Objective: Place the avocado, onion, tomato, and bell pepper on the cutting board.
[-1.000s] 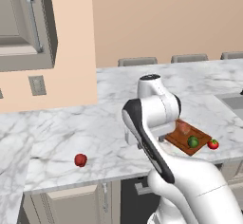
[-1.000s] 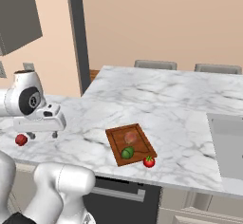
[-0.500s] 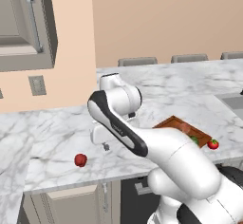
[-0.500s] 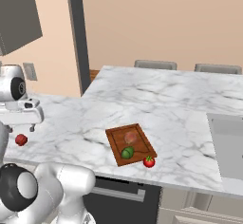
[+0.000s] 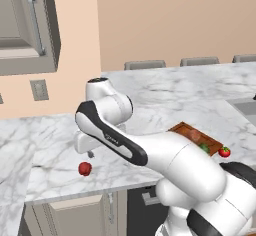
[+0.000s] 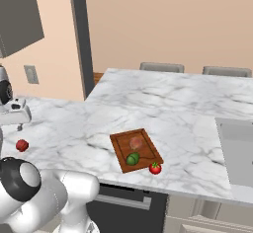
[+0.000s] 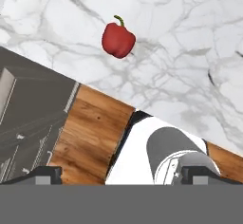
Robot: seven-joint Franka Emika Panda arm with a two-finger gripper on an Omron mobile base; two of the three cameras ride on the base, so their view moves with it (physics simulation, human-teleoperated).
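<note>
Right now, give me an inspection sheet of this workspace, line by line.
Surface: white marble counter.
Job's things: cutting board near the front edge, onion and avocado on it; tomato on the counter just off its corner; bell pepper alone on the counter far to the left.
Clutter: nothing seen.
Grippers: gripper hovers above the counter beside the bell pepper, open, holding nothing.
Cables: nothing seen.
Surroundings: sink at right, wall outlet, upper cabinet, chair backs behind the counter.

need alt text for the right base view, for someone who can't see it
On a marble counter lies a reddish-brown cutting board holding a pale onion and a green avocado, with a tomato just off its near corner. Far left, the robot's tool hangs above a red bell pepper.
</note>
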